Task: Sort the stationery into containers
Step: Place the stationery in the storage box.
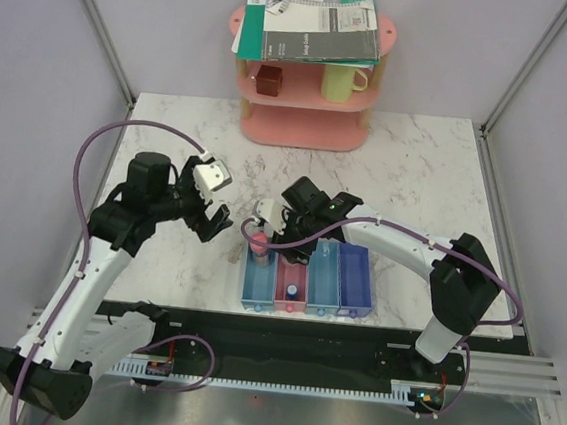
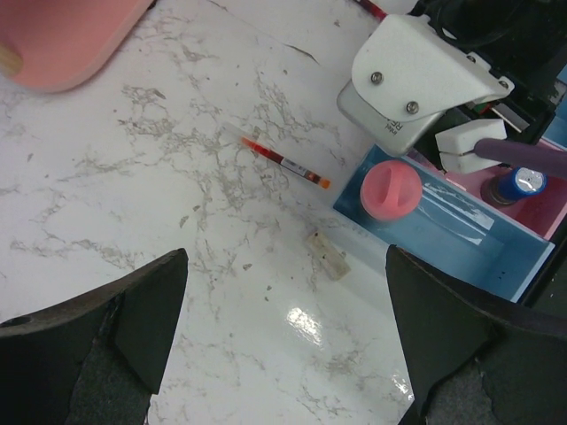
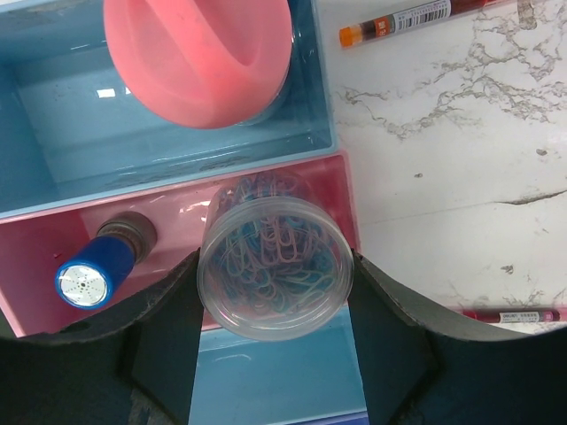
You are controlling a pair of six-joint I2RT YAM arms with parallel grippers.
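On your marble table (image 1: pixel 418 175), the row of four trays (image 1: pixel 357 285) sits near the front edge. Your left gripper (image 2: pixel 285 301) hangs over the marble just beside them, its jaws spread wide with nothing between them. Your right gripper (image 3: pixel 276 310) is clamped on a clear round tub of paper clips (image 3: pixel 275 266), held over the pink tray (image 3: pixel 27 248). The pink cylinder (image 3: pixel 199 53) sits in the blue tray (image 3: pixel 53 133) and the blue-capped tube (image 3: pixel 89 279) in the pink one, while two red pens (image 3: pixel 416 16) (image 3: pixel 509 314) lie loose on the marble, which has a small tan patch on it.
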